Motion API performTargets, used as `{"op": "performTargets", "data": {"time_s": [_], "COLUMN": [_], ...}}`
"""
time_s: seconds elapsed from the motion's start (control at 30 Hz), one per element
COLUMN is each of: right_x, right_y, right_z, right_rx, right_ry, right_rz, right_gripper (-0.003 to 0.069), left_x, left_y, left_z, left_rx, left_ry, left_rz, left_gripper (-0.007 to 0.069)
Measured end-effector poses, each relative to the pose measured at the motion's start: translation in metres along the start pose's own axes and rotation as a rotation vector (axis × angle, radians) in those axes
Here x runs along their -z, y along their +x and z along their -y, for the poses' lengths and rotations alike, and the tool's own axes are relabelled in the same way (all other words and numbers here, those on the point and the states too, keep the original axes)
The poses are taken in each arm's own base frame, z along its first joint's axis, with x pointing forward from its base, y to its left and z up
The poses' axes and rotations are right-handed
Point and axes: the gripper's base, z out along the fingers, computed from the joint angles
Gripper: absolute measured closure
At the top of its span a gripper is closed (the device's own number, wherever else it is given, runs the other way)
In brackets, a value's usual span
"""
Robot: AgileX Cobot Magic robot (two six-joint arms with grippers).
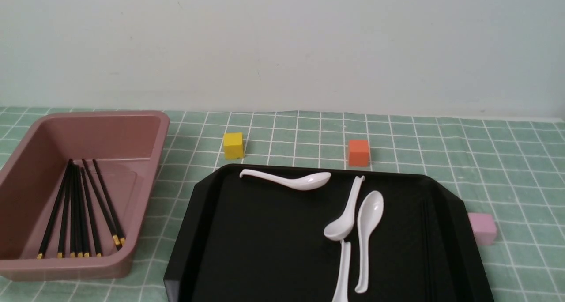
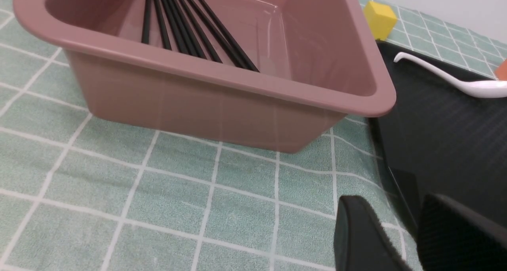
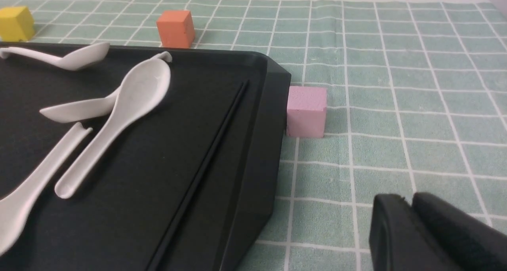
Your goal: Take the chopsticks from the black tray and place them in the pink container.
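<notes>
— Pink plastic first: we see the pink container (image 1: 145, 130) at the left of the table (image 1: 485, 160), with a bundle of chopsticks (image 1: 77, 213) lying inside it, gold bands toward us. Can we read any brand or writing?

— We find none legible on anything.

— And the black tray (image 1: 212, 231)?

— We see it just right of the container, carrying four white spoons (image 1: 368, 231). From the right wrist view we make out thin black sticks (image 3: 210, 156) along the tray's right rim; in the front view they barely show.

— Where do our grippers sit?

— Our left gripper (image 2: 412, 235) hangs over the cloth near the tray's left edge, the container just beyond it; its fingers stand a little apart, holding nothing. Our right gripper (image 3: 412, 227) is over the cloth right of the tray, apart from those sticks, fingers pressed together, empty.

— Other items?

— We note a yellow cube (image 1: 233, 145) and an orange cube (image 1: 358, 152) behind the tray, and a pale pink cube (image 1: 482, 228) touching its right side.
</notes>
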Motion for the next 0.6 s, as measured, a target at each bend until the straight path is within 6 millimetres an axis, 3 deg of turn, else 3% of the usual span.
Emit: {"op": "performTargets", "data": {"time_s": [0.6], "right_x": [0.0000], "right_y": [0.0000], "right_z": [0.0000], "right_rx": [0.000], "right_ry": [0.000], "right_rz": [0.000], "right_gripper": [0.0549], "left_x": [0.0000], "left_y": [0.0000], "left_z": [0.0000], "left_rx": [0.000], "left_ry": [0.000], "left_rz": [0.000], "left_gripper": [0.0386]}}
